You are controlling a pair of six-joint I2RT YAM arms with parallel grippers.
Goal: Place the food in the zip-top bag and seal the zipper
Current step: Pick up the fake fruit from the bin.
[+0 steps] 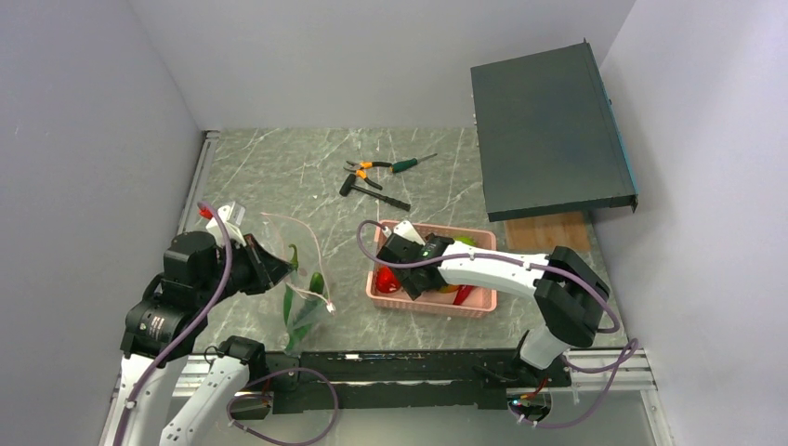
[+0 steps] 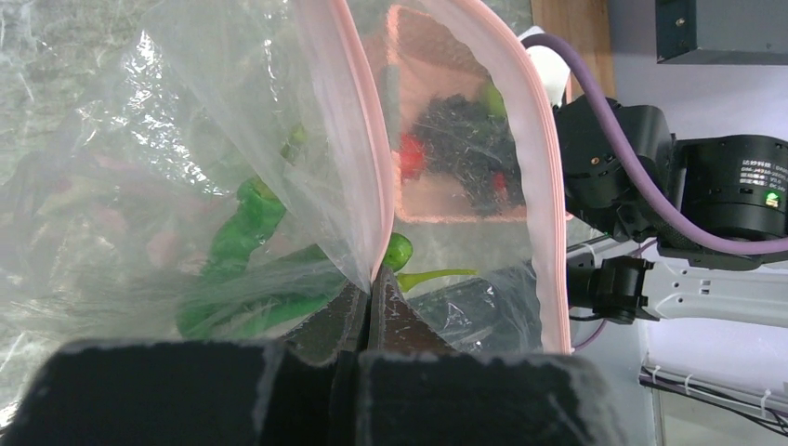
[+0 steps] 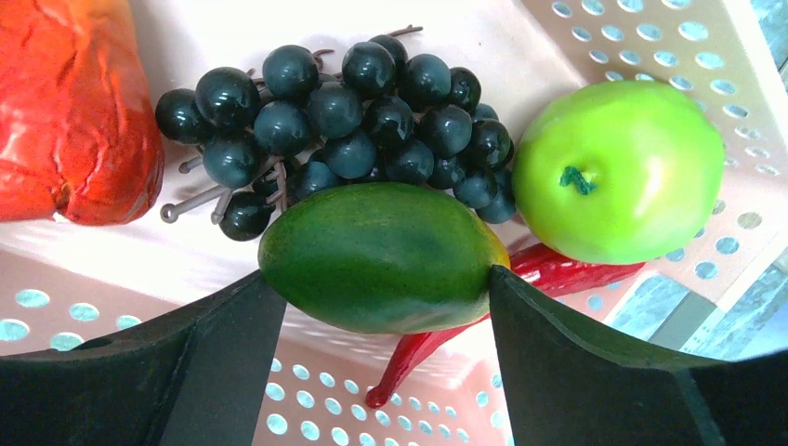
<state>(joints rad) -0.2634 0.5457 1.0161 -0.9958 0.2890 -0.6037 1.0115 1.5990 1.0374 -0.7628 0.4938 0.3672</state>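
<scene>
The clear zip-top bag (image 1: 297, 246) lies left of centre with long green peppers (image 1: 299, 311) inside. My left gripper (image 1: 269, 265) is shut on its mouth edge; in the left wrist view the fingertips (image 2: 372, 283) pinch the pale pink zipper strip (image 2: 358, 139), the mouth gapes open, and peppers (image 2: 242, 232) show through the plastic. My right gripper (image 1: 413, 274) is down in the pink basket (image 1: 479, 302). Its fingers (image 3: 381, 279) press both ends of the green-orange mango (image 3: 381, 242). Around it lie the grape bunch (image 3: 353, 121), green apple (image 3: 618, 167), a red chilli (image 3: 437, 348) and a red fruit (image 3: 74, 111).
Orange-handled pliers and other hand tools (image 1: 376, 177) lie at the back centre. A dark flat panel (image 1: 548, 130) overhangs the back right above a wooden board (image 1: 548, 230). Grey walls close in the table on three sides.
</scene>
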